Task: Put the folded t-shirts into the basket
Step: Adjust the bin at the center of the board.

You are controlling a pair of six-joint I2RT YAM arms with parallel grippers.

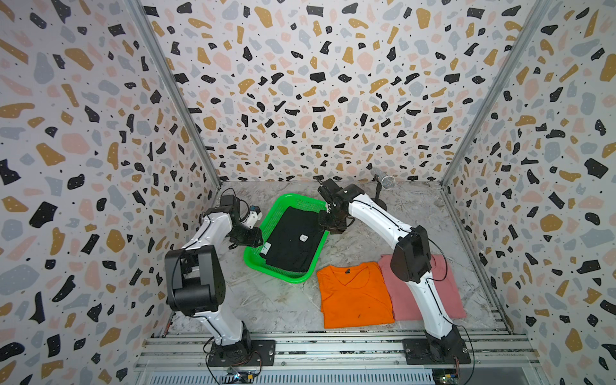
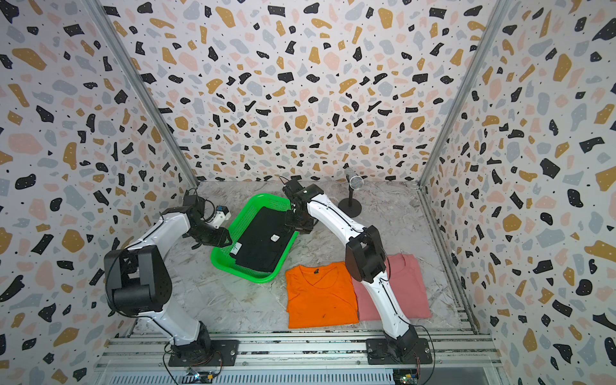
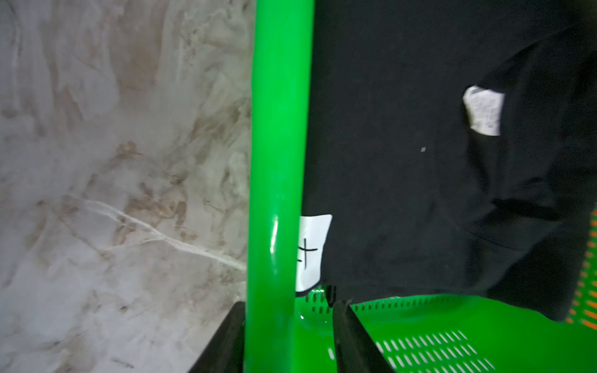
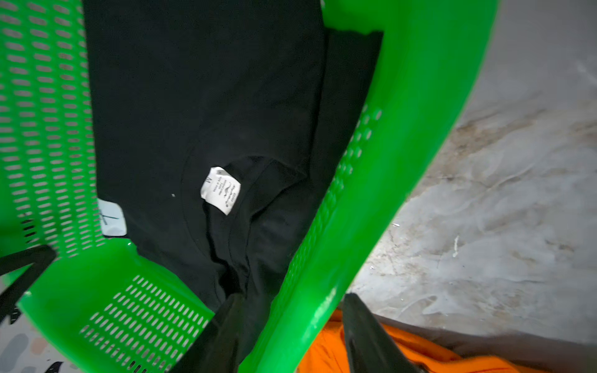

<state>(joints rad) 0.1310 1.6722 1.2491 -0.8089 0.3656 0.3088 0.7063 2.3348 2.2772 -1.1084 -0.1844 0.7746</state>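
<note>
One shirt is home and two wait. The black t-shirt (image 1: 293,233) lies flat inside the green basket (image 1: 283,278), its white tag (image 1: 303,237) face up, with a corner of the sticker label (image 1: 265,247) peeking out at its left edge. The basket sits mid-table, angled, left of centre.

The left gripper (image 1: 258,239) is at the basket's left rim. In the left wrist view its fingers (image 3: 349,339) stand apart astride the rim, pinching nothing. The right gripper (image 1: 328,226) is at the far right rim. In its wrist view the jaws are likewise parted either side of the rim, with the shirt's edge below them, and they hold no cloth. That pairing makes sense: a floppy folded shirt needs two grips to travel flat, and both pincers end up at its edges on release.

The orange t-shirt (image 1: 353,293) and pink t-shirt (image 1: 446,300) lie side by side, touching, on the table (image 1: 266,306) at the near right, close to the right arm's base. The orange one looks like the easy next pick, since it lies nearest the basket. The task is roughly a third done.
</note>
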